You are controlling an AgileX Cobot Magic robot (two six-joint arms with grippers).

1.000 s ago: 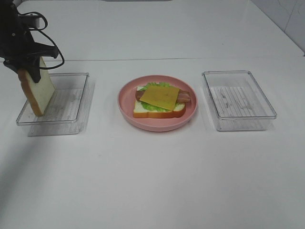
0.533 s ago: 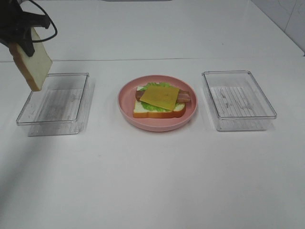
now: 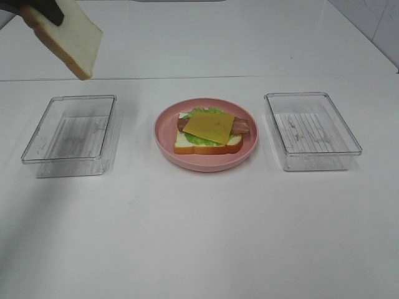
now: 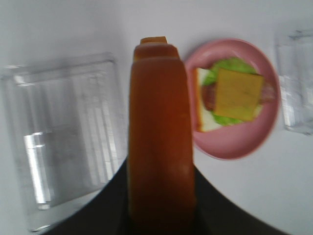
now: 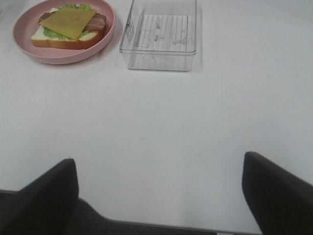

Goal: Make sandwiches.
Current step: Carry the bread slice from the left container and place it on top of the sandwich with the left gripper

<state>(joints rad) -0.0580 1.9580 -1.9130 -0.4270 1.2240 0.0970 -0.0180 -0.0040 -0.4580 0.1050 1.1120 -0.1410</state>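
i read the sandwich as nearly finished: only the top slice is missing, and that slice is in my grip, not yet over the plate.

far left, high above the table, my left claw (image 3: 47, 9) is clamped on the top bread slice (image 3: 72, 34). it hangs tilted, white face toward the room, brown crust along its edges, well apart from the plate. in my left wrist view the slice (image 4: 160, 142) shows edge-on as a long glossy brown band of crust running between my jaws.

below it and nearer sits the left clear tray (image 3: 70, 136), with nothing in it that i can see.

in the middle, the pink plate (image 3: 206, 163) carries the open sandwich (image 3: 209, 132): a bottom bread slice (image 3: 187, 147) with white crumb and brown crust, green ruffled lettuce (image 3: 206, 112) peeking out at the far edge, a reddish-brown bacon strip (image 3: 242, 127) sticking out to the right, and a thin yellow cheese slice (image 3: 209, 126) lying skewed on top.

to the right stands the right clear tray (image 3: 312, 129), also looking bare.

my right claw (image 5: 161, 196) hangs with its jaws wide apart over bare table, near the front edge, holding nothing.

what is left, i judge: carry the slice right, level it, and set it on the cheese.
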